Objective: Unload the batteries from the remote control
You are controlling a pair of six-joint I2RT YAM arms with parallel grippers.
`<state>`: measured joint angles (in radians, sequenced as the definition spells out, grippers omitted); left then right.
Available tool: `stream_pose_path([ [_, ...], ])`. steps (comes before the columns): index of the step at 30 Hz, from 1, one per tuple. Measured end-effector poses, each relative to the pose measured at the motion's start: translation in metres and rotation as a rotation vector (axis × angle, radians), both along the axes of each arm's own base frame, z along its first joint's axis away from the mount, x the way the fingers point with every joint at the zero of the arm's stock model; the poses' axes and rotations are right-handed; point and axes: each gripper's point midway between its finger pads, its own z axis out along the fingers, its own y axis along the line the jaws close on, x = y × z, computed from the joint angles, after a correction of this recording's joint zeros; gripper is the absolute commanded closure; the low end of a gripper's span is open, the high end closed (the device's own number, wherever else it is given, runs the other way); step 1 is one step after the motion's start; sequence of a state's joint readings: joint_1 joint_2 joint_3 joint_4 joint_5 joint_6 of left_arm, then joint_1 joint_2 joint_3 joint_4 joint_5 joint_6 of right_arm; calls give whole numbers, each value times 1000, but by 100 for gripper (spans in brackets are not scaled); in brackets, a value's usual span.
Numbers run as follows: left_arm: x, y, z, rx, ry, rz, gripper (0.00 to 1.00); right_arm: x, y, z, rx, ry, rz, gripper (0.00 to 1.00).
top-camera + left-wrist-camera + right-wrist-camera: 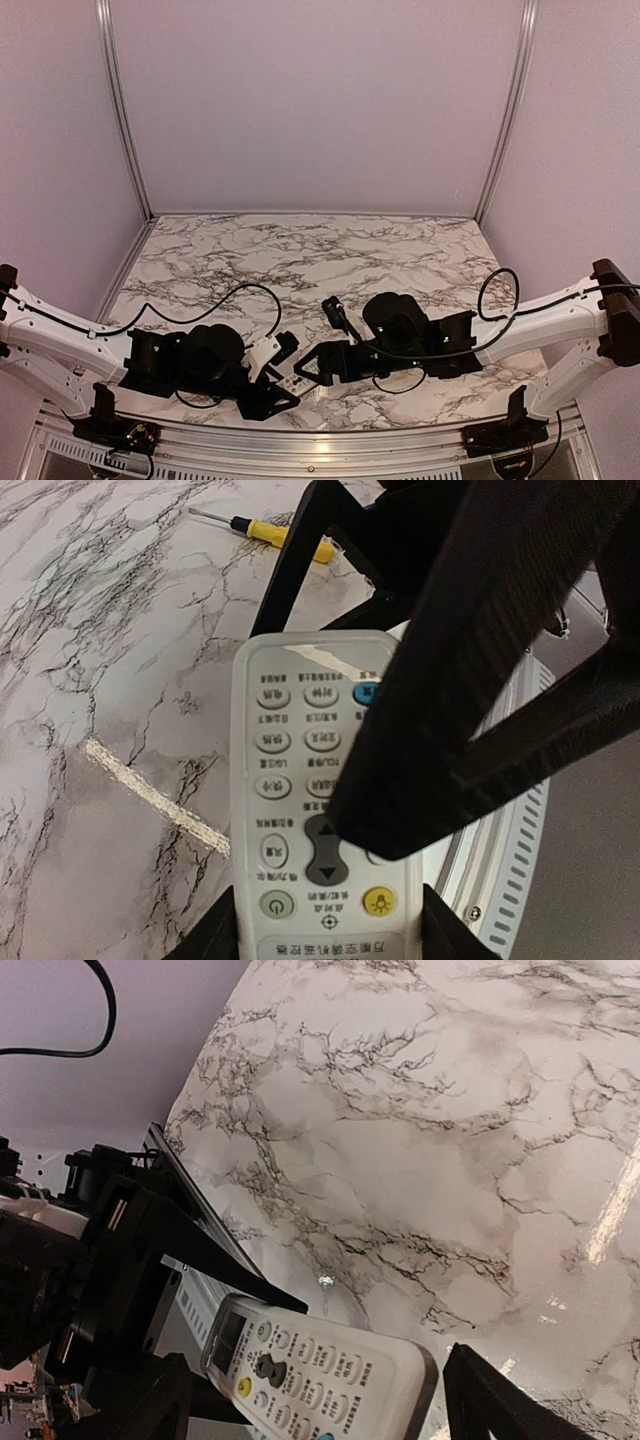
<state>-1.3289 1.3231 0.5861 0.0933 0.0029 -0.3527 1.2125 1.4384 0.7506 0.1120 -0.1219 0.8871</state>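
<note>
Above the near edge of the marble-patterned table (110, 660), the slim white plastic remote control (290, 750) is held buttons up, clamped across its width by the left tool (330, 895). The black right tool (320, 1360) stands wide open, one finger on either side of it.

A white desk (300, 250) veined with grey and black marbling carries a yellow-handled screwdriver (270, 535), which lies flat with its thin metal shaft bare. A rough pale strip (155, 795) runs diagonally across the surface, well apart from the tool. Plain lilac walls (320, 100) close the far side and both flanks, with aluminium posts (122, 110) in the far corners.
</note>
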Motion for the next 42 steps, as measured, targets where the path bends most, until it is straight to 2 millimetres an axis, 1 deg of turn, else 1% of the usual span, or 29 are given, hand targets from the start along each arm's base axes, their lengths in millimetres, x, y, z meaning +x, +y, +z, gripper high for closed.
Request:
stream_pose_path([
  [4,-1,0,2,-4,-3,-5,78,-7,4,-3,22,20,37,25],
  [8,-1,-1,8,-21,-14,-4,78,-12,6,-2,40,32,64,33],
  [12,-1,-2,15,-43,-23,-2,78,-15,9,1,63,38,81,47],
  [14,-1,-2,17,-49,-25,-4,78,-16,8,-1,62,43,86,56],
  [16,-1,-1,16,-45,-34,-8,77,-16,8,-2,66,55,82,63],
  [18,1,0,15,-41,-55,-3,75,-14,10,1,82,69,74,67],
  [21,4,1,16,-37,-80,5,73,-11,11,6,106,84,55,78],
  [22,4,1,16,-37,-82,5,70,-11,11,6,107,84,55,82],
  [24,5,1,16,-36,-83,7,57,-11,11,6,107,85,55,86],
  [26,5,1,16,-36,-86,9,38,-11,11,6,108,85,54,90],
  [27,5,1,16,-36,-88,10,26,-10,11,6,108,85,52,93],
  [28,6,1,16,-37,-89,15,7,-10,12,7,111,81,53,100],
  [29,7,0,18,-43,-89,21,2,-9,11,7,108,74,53,100],
  [32,11,0,23,-62,-95,50,1,-4,7,2,79,59,21,100],
  [34,14,1,26,-70,-104,67,1,0,2,4,69,55,-19,100],
  [38,18,4,34,-99,-131,92,1,11,-11,19,74,47,-111,100],
  [42,24,5,36,-99,-165,117,1,22,-24,37,100,24,-198,100],
])
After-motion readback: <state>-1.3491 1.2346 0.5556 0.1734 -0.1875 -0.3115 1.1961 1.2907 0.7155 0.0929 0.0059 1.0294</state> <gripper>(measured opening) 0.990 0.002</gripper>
